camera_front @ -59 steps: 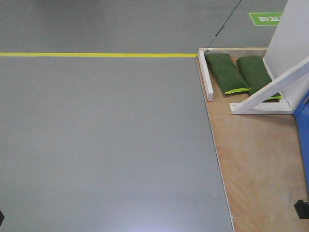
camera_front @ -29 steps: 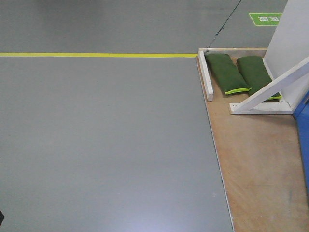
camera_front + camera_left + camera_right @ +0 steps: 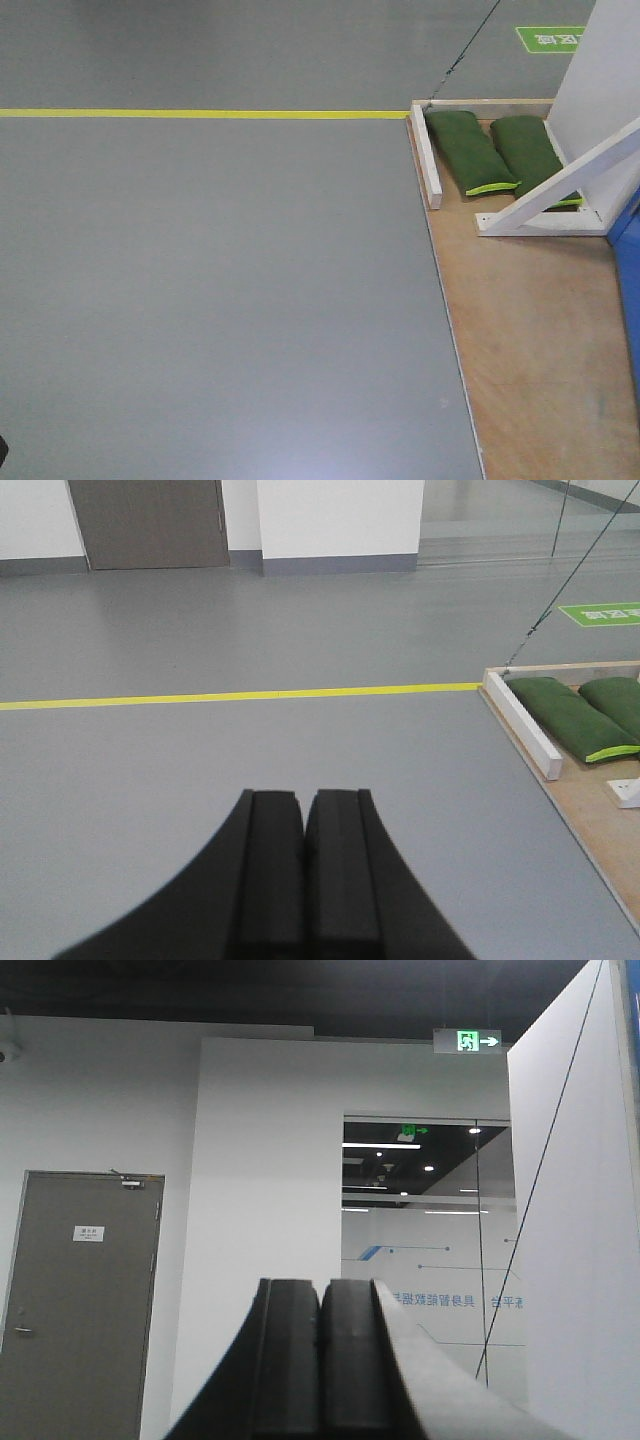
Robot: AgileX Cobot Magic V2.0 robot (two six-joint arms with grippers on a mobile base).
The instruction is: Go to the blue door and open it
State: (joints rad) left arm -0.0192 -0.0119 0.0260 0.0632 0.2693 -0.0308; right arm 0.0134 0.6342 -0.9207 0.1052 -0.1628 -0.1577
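Far right on the grey floor [image 3: 200, 300]: green floor marking [image 3: 548, 39] with white characters, too small to read. In the right wrist view, high under the ceiling: green exit sign [image 3: 472, 1040] with a white running figure and an arrow pointing right, no words. Farther in, behind the glass wall [image 3: 420, 1220]: smaller green sign [image 3: 414, 1130], also with an arrow. Left, on the grey door [image 3: 80, 1340]: small white plate [image 3: 88, 1232], print illegible. Low on the glass: row of blue Chinese characters [image 3: 455, 1301], not surely readable.

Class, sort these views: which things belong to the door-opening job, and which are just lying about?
Job: glossy blue flat door panel; left end effector; right end effector.
Lying about: two green fabric sandbags; yellow floor line; green rectangular floor sign.
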